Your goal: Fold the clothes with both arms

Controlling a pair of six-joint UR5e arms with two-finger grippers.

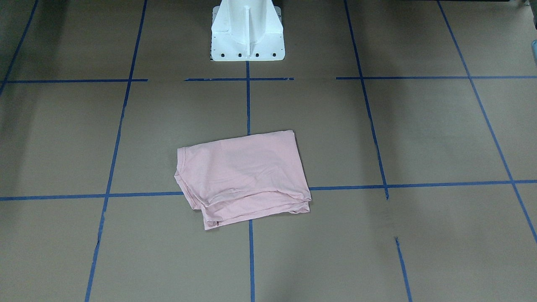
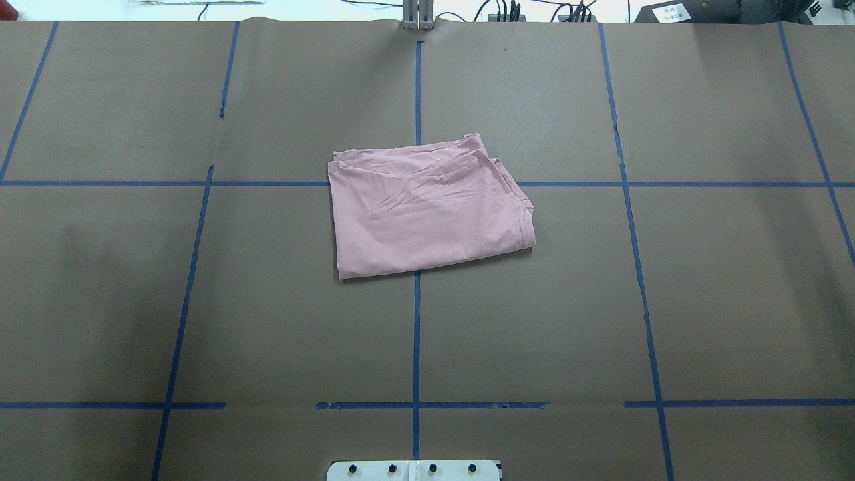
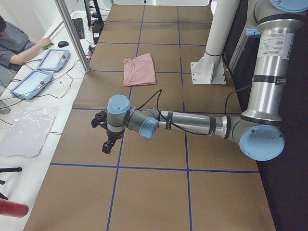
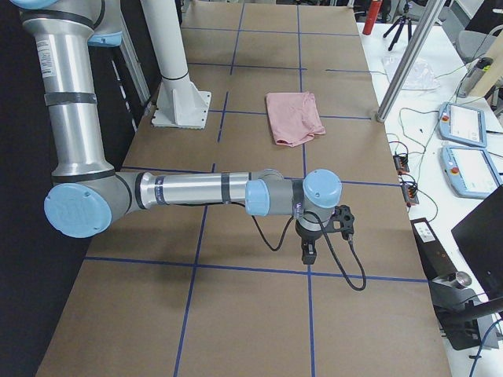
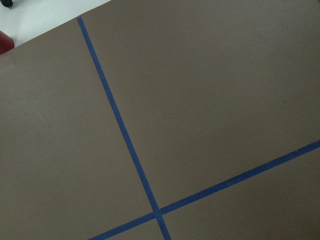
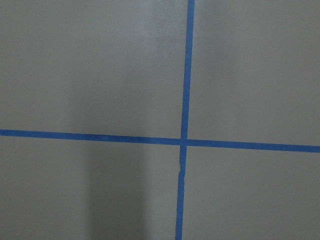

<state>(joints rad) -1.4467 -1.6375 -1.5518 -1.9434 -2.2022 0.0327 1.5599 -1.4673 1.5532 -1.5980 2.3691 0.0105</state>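
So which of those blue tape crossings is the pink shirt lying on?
The middle one, on the tape line running straight out from the white pedestal. The pink shirt hides it; the neighbouring crossings lie uncovered.

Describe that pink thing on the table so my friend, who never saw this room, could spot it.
Look at the big brown table marked into squares with blue tape. In front of the white pedestal, where two tape lines cross, lies a pale pink T-shirt. It is folded into a rough rectangle, the only cloth on that surface.
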